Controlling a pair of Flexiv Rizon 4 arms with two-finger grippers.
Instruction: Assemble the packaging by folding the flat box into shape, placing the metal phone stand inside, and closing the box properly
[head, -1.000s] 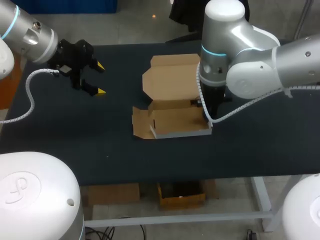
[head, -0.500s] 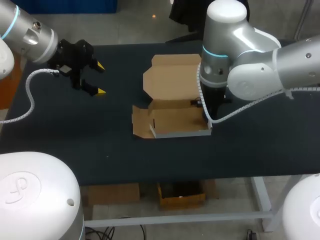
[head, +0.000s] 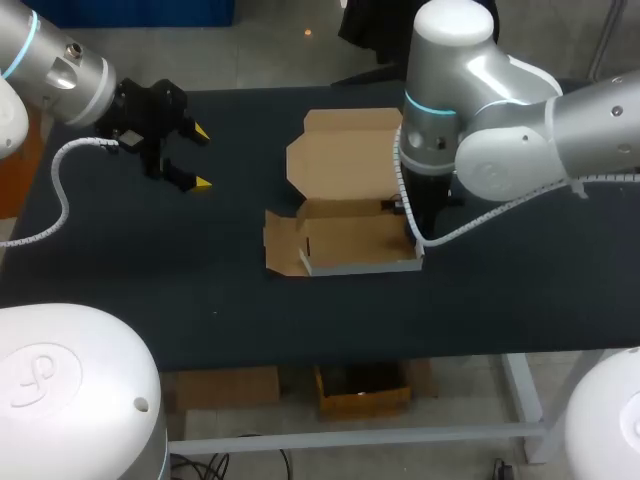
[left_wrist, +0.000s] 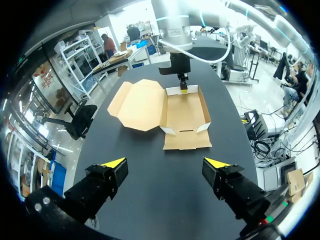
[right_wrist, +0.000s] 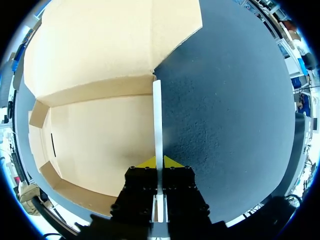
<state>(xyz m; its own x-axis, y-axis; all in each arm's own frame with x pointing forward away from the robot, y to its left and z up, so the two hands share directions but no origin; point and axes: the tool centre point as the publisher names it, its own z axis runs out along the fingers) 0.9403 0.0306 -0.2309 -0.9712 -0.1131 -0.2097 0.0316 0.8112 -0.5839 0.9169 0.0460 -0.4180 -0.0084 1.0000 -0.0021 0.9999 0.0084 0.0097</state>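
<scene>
**Q:** Where was the box (head: 345, 215) found?

**A:** In the head view it was recorded just above the centre of the frame, on the dark table (head: 150, 290). It is only partly folded. The tray is set nearer the lower edge with its walls raised. The lid (head: 345, 155) is laid flat on the table above the tray, and an end flap (head: 282, 245) is spread out at the tray's left.

**Q:** What was noted of the right gripper (right_wrist: 160, 162)?

**A:** The right arm (head: 450, 110) is stood over the tray's right end. In the right wrist view the fingers are seen closed almost together on the tray's upright side wall (right_wrist: 158, 120), which is pinched from both sides. The tray floor is seen on one side of the wall and bare table on the other.

**Q:** And the left gripper (head: 202, 157)?

**A:** It is held at the upper left of the head-view frame, well apart from the box. Its fingers are spread wide and nothing is held between them. In the left wrist view the box is seen ahead of it, across open table.
</scene>
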